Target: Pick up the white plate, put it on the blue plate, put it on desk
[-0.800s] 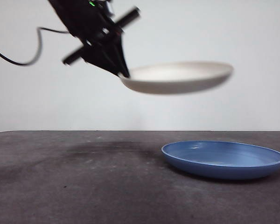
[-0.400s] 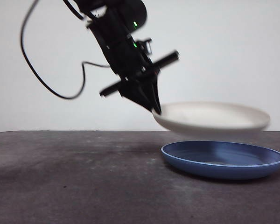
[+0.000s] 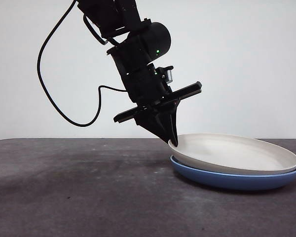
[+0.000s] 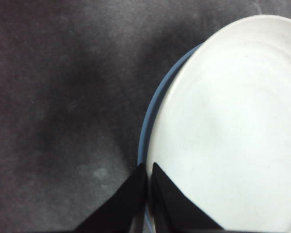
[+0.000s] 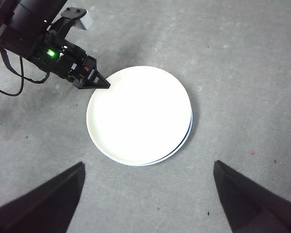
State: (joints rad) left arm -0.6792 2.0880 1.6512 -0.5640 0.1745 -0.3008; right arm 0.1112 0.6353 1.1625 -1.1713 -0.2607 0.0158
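— Desk [image 3: 79,197] status?
— White plate [image 3: 237,154] nested in blue plate [image 3: 227,181]; left gripper [image 4: 148,171] pinching its rim. Right gripper [image 5: 145,194] spread, waiting above.
— Next?
— Release, withdraw clear.

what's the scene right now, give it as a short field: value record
white plate: white plate lies nested in the blue plate, near edge slightly raised
blue plate: blue plate sits flat on the desk under the white one, only its rim showing
left gripper: left gripper pinches the white plate's rim, jaws shut on it
right gripper: right gripper hovers high above the plates, jaws wide open, holding nothing
desk: desk dark, mottled
task stage: white plate placed on blue, not yet released
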